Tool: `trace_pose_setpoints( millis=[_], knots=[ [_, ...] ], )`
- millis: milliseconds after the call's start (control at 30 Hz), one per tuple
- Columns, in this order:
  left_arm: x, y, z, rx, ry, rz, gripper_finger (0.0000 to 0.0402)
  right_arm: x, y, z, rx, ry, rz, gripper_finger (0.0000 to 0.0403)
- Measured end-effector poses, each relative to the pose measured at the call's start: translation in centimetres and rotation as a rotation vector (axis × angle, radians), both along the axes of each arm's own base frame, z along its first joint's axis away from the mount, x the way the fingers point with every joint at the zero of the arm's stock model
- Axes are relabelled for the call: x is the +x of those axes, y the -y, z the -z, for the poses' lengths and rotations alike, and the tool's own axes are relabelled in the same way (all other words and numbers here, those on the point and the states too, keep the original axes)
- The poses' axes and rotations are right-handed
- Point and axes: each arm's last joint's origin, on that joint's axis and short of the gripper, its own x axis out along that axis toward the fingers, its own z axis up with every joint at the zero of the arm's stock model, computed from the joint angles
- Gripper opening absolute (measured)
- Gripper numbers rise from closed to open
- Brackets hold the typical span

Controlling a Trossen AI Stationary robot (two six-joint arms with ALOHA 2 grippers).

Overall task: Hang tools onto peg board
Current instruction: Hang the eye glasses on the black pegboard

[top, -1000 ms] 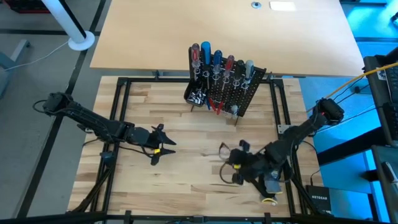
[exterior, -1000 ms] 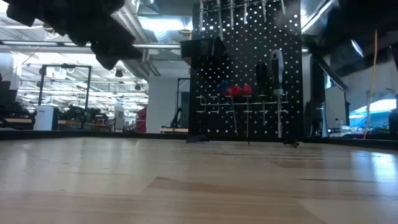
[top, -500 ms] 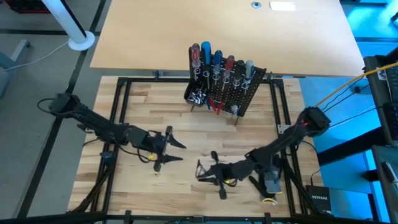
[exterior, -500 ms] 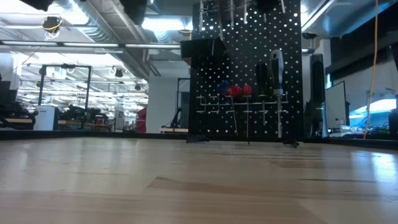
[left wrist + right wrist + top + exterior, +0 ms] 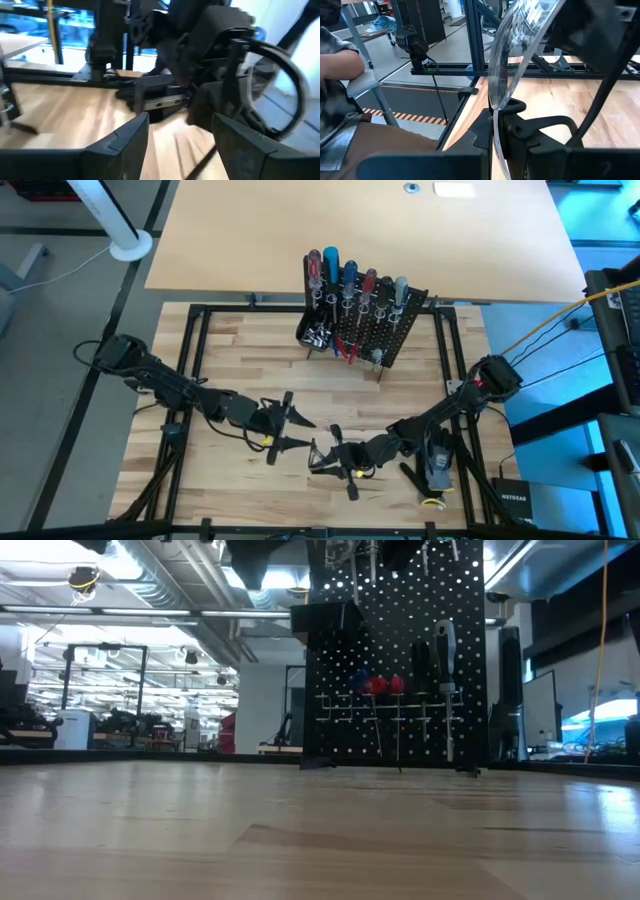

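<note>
The black peg board (image 5: 372,320) stands at the table's far middle on thin legs. Screwdrivers (image 5: 340,275) with red, blue and grey handles hang in its wire rings. In the low view the peg board (image 5: 400,670) carries red and blue handles (image 5: 378,685). My left gripper (image 5: 303,432) hovers open over the table's near middle, pointing right. My right gripper (image 5: 313,461) is shut just beside it, pointing left. The right one holds a clear, curved plastic piece; the left one holds nothing. The left wrist view shows my left gripper (image 5: 180,120) facing the right arm (image 5: 210,45).
A black-and-grey work glove (image 5: 436,472) lies near the table's right near corner, under the right arm. A black metal frame (image 5: 195,330) borders the tabletop. A person's sleeve (image 5: 335,65) shows beyond the table's near side. Bare wood lies between the grippers and the peg board.
Both grippers have travelled toward the table's middle and toward each other. The left one moved right, the right one moved left, and their fingertips now stand close together. The peg board and its tools have stayed put.
</note>
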Motion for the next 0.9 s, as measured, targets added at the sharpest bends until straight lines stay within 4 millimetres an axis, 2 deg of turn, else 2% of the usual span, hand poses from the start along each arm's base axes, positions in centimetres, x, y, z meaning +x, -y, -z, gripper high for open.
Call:
trace_pose_setpoints(
  millis=[267,500,900],
  knots=[
    [-0.09,0.82,0.37,-0.005,-0.011,0.100,0.0205,0.02,0.08,0.02,-0.005,0.000,0.033,0.0030],
    [0.05,0.42,0.13,0.012,0.017,0.012,0.0205,0.03,0.13,0.03,-0.007,0.000,0.044,0.0030],
    [0.55,0.96,0.97,0.035,0.038,0.020,0.0205,0.48,0.24,-0.08,0.000,0.010,0.052,0.0030]
  ],
)
